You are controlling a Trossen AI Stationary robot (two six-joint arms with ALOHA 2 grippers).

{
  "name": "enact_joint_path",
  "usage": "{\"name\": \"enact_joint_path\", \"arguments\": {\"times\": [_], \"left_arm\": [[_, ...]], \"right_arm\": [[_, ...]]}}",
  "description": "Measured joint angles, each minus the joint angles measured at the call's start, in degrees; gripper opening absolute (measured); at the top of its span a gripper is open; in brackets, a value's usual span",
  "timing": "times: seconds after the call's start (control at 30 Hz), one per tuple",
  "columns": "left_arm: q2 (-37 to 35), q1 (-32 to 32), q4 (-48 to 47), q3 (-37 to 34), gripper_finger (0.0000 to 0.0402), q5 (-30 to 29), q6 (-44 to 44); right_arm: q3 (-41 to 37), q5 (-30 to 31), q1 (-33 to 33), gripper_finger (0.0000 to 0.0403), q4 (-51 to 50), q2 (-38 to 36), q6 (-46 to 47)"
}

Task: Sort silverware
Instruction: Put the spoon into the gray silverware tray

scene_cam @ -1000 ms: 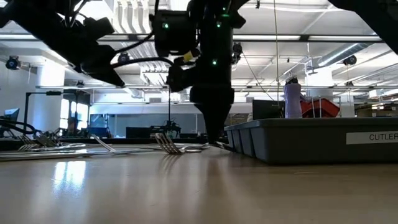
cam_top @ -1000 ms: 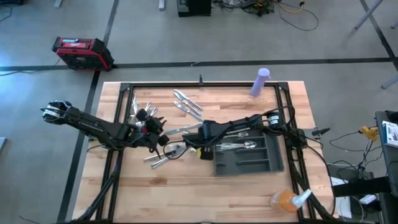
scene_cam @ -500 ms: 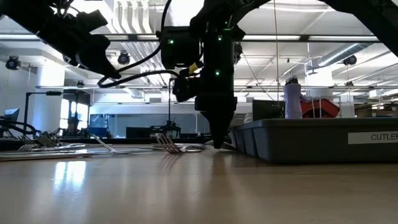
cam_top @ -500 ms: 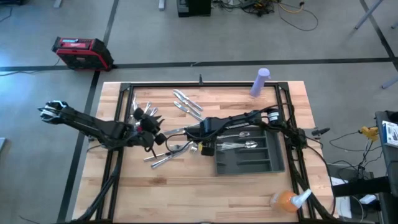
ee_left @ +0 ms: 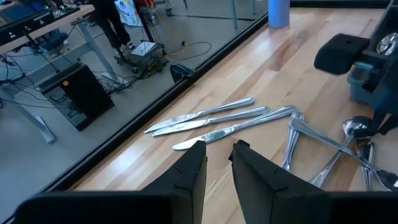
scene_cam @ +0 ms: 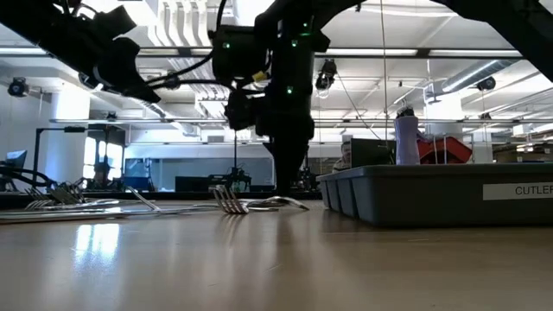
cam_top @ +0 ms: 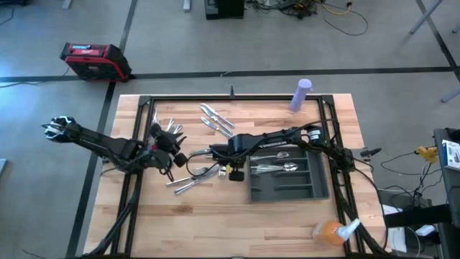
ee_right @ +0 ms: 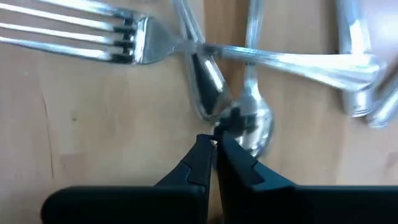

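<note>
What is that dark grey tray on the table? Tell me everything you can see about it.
The dark grey tray looks like moulded plastic, a flat rectangular cutlery organiser split into several long compartments. It lies level on the wooden table, on the right arm's side. A few pieces of silverware already lie in its compartments farthest from the table's front edge; the nearer ones look bare. In the low view its side wall carries a white label with letters starting "CUTLER". The right arm reaches over the table just beside it.

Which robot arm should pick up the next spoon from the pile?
The right one, probably. The right gripper is low over the pile of silverware, fingers nearly together at a spoon, next to the tray. The left gripper points at the knives.
</note>
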Motion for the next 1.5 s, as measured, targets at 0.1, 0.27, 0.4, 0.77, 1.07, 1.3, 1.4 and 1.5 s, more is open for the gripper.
{"name": "enact_joint_path", "arguments": {"times": [0.1, 0.27, 0.4, 0.77, 1.07, 1.3, 1.4, 1.5], "left_arm": [[-1.64, 0.0, 0.0, -1.64, 0.0064, 0.0, -0.44], [-3.96, 0.0, 0.18, -4.1, 0.0064, -0.02, -2.18], [-5.43, 0.0, 1.87, -6.56, 0.0064, 0.06, -2.62], [-7.75, 0.0, 2.72, -10.15, 0.0064, 0.17, -4.3], [-8.3, 0.0, 2.75, -10.15, 0.0064, 0.17, -4.14], [-8.52, 0.0, 2.86, -10.15, 0.0064, 0.23, -3.74], [-8.14, -0.19, 6.35, -10.87, 0.0064, 1.97, -0.69], [-7.13, -0.37, 17.04, -13.31, 0.0064, 8.62, 7.26]], "right_arm": [[0.49, 0.5, -0.02, 0.0028, 0.37, -0.09, -1.01], [0.44, 0.5, -0.17, 0.0098, 2.97, 0.09, -0.85], [0.18, 0.09, -1.08, 0.015, 5.02, 2.07, 1.06], [0.4, -6.22, -4.14, 0.0086, 3.47, 5.04, 3.16], [2.44, -9.38, -4.52, 0.0005, -0.41, 4.37, 3.12], [11.1, -7.23, -3.07, 0.0001, -10.58, 4.21, 0.37], [13.85, -6.75, -2.43, 0.0, -14.38, 4.21, -1.02], [16.46, -6.92, -2.08, 0.0001, -17.85, 4.18, -3.65]]}}
